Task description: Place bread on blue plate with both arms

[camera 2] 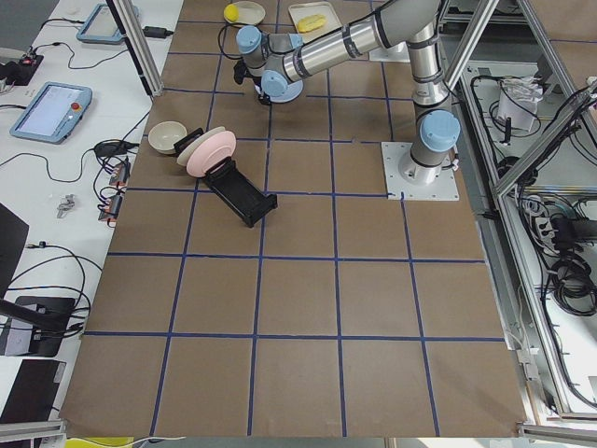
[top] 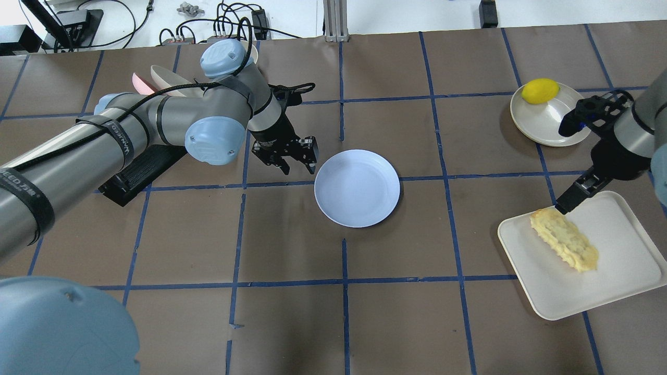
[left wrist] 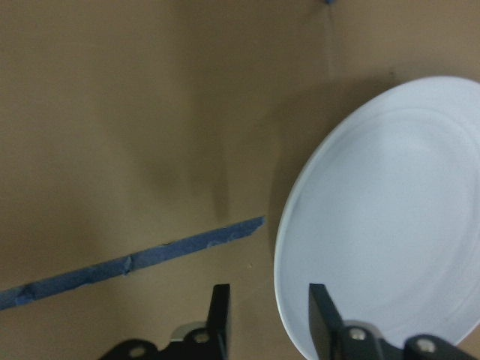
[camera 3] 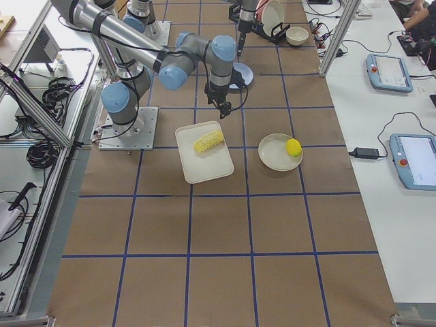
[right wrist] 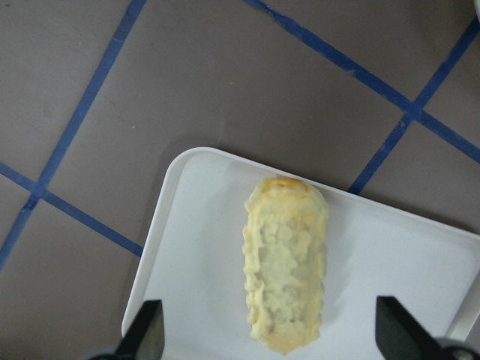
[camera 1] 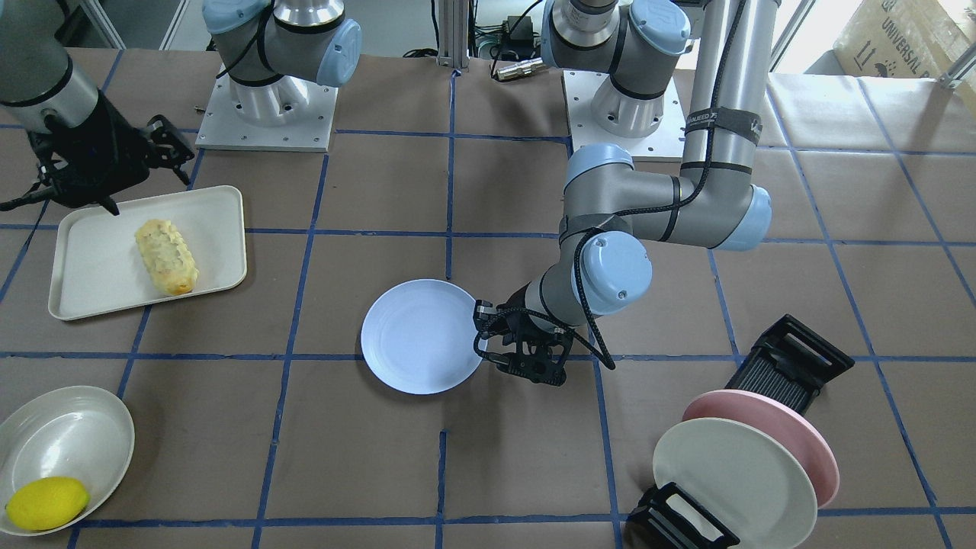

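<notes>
Only close-up: right claw point(right wrist: 270, 324) agape

blue plate point(left wrist: 375, 225) cropped, tray point(right wrist: 196, 247) cropped

Desk point(top: 292, 234): brown, gridded with blue tape. Bread point(top: 564, 239): pale yellow, bumpy crust, browned end. Blue plate point(top: 357, 188): plain pale lavender-blue. Tray point(top: 620, 245): cream-white. Lemon point(top: 540, 90): bright yellow. Racked pink plate point(camera 1: 822, 451) and cream plate point(camera 1: 733, 484): both plain.
</notes>
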Motion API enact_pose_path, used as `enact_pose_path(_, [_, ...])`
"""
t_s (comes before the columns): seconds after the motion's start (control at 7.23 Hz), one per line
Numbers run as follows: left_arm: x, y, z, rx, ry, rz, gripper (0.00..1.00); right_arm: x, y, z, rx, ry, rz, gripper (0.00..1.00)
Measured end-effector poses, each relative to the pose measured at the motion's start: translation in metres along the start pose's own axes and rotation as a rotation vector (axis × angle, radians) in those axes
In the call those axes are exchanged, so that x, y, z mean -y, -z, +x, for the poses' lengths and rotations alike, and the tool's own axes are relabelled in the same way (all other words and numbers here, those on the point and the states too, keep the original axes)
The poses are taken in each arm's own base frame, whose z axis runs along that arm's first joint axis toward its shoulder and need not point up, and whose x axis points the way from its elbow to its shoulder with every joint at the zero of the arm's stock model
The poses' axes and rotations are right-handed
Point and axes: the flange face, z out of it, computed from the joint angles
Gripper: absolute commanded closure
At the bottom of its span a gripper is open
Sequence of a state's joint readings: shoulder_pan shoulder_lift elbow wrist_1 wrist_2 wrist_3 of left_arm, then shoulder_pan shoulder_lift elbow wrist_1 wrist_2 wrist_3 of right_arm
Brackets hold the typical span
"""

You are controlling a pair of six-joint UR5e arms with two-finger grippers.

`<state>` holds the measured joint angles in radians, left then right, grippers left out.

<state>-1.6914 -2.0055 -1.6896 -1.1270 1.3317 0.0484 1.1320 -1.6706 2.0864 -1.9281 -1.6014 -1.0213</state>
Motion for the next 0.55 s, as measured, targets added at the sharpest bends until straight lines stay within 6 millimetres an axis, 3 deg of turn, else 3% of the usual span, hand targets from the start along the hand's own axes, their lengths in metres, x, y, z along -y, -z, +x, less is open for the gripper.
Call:
enact_pose_path(0.28, [-0.013,0.058,-0.039,0.074,0.063,0.033,0.00,-0.021,-0.044,-0.001,-0.031,0.044,0.021,0.01])
enact_pose_path(0.55, [-0.046,0.127,-0.062,0.192,0.094,0.029,0.00,-0.032,-0.064,0.001,-0.094,0.081,0.050,0.01])
